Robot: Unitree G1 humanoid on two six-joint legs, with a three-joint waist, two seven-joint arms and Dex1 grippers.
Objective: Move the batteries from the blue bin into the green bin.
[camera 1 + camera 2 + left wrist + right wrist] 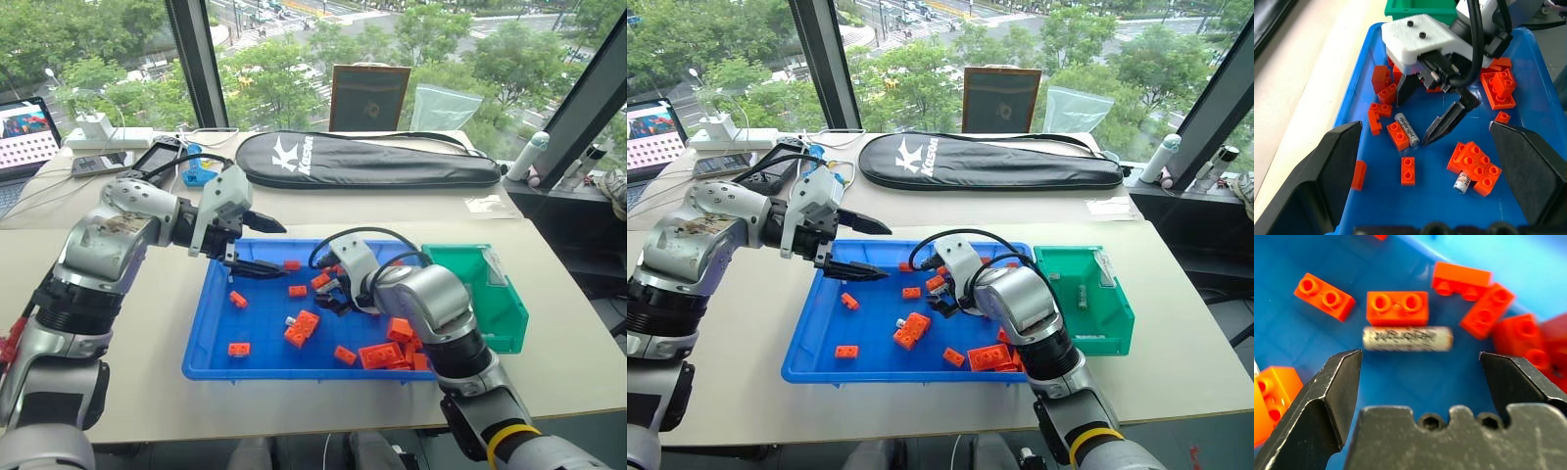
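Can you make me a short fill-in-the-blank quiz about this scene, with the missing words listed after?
1. The right gripper hangs with its fingers ____ above a small silver-grey cylindrical battery.
2. That battery lies on the floor of the large shallow ____ plastic bin.
3. The toy building bricks scattered around it are ____.
4. The left gripper hovers with fingers ____.

Missing words: open; blue; orange; open

Batteries (1407, 129) among bricks (302, 329) in the blue bin (211, 338), green bin (500, 304) at its right.
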